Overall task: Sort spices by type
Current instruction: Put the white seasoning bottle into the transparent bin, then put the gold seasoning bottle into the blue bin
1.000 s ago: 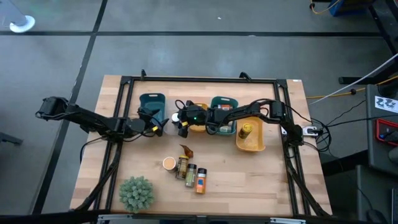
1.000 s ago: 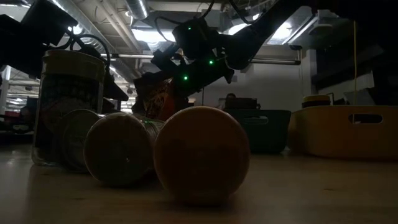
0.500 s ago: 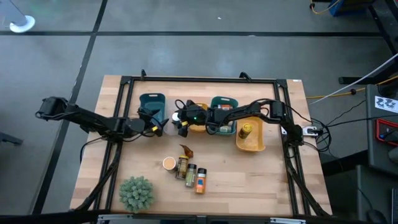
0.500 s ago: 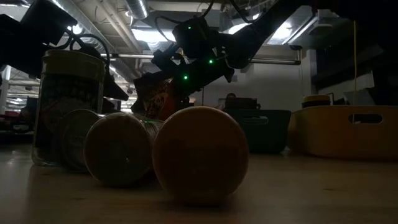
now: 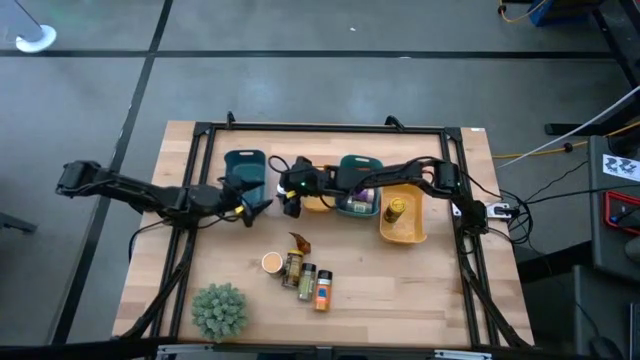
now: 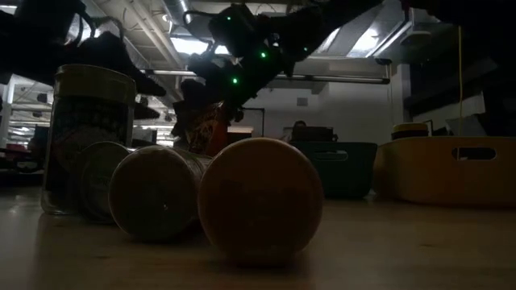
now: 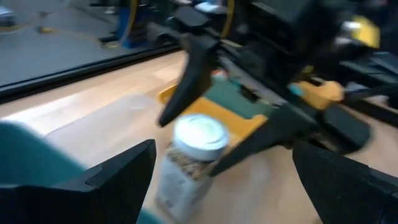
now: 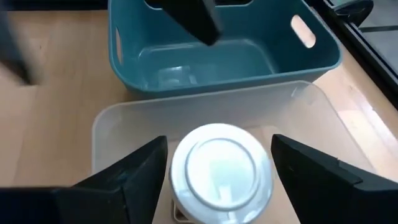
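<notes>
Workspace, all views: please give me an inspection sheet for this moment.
Surface: wooden table, bare near its front right.
Job's things: white-lidded jar upright in the clear tray; four jars and a packet in the middle; one bottle in the yellow tray.
Clutter: green plant.
Hands: right hand open around the white-lidded jar; left hand open, facing it.
Cables: wires right of the table.
Surroundings: grey floor.
</notes>
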Available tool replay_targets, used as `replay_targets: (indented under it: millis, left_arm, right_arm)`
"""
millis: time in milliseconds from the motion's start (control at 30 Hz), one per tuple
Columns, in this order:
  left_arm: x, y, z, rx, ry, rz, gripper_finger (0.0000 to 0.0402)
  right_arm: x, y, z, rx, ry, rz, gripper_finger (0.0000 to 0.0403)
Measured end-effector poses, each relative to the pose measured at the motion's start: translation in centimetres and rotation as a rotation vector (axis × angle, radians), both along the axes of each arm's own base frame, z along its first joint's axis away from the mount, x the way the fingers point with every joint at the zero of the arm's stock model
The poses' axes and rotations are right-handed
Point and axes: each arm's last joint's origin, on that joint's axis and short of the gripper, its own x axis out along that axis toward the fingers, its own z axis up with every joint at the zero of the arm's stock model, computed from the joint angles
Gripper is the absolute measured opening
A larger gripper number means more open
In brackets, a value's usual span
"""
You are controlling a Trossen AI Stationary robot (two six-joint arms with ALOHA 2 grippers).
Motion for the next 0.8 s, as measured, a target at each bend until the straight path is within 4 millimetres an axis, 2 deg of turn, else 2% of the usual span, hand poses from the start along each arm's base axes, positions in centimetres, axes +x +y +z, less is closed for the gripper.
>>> replay_targets:
  millis: [333, 500, 600, 800]
  left_arm:
    - [-0.6, -0.8, 1.3, 0.057, -0.068, -0.202, 0.0363]
    - [-0.8, -2.3, 1.5, 0.078, -0.078, -0.343, 0.0363]
    - [-1.0, -3.3, 1.5, 0.066, -0.086, -0.418, 0.0363]
    - [-1.5, -5.2, 1.9, 0.065, -0.13, -0.541, 0.0363]
  right_arm:
    - [0.9, 0.0, 3.8, -0.04, -0.019, 0.028, 0.0287]
    - [1.2, -0.1, 5.4, -0.054, -0.044, 0.033, 0.0287]
    - [1.2, -0.1, 5.7, -0.085, -0.031, 0.023, 0.0287]
    - [0.3, -0.1, 7.1, -0.095, -0.007, 0.008, 0.0287]
